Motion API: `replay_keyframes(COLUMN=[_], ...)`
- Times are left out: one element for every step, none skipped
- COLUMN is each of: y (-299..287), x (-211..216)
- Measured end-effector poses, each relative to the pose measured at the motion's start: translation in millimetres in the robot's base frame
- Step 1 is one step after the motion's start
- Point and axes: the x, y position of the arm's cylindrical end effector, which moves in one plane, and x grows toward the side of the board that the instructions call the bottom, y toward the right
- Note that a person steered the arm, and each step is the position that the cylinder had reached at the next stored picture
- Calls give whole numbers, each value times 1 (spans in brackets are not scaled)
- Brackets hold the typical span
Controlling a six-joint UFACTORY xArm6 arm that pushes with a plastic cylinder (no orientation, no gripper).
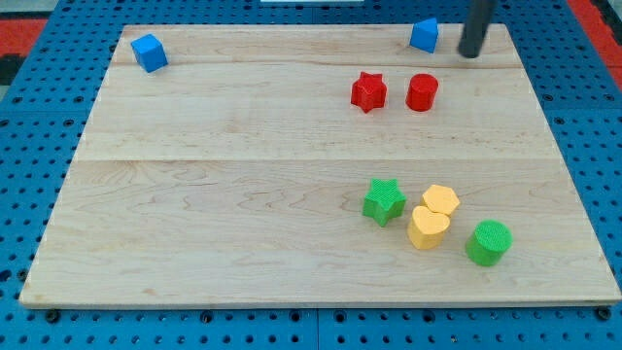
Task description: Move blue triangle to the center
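The blue triangle (424, 34) sits near the top edge of the wooden board (243, 194), toward the view's right. My tip (469, 52) is on the board just to the right of the blue triangle, a small gap apart from it. The dark rod rises from the tip out of the view's top.
A blue cube (149, 52) sits at the top left corner. A red star (368, 91) and a red cylinder (422, 92) lie below the triangle. A green star (384, 201), a yellow hexagon (440, 200), a yellow heart (428, 228) and a green cylinder (488, 242) cluster at lower right.
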Motion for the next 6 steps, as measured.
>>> replay_keyframes(y=[11, -67, -166, -214, -214, -204], x=[-46, -39, 19, 52, 52, 41])
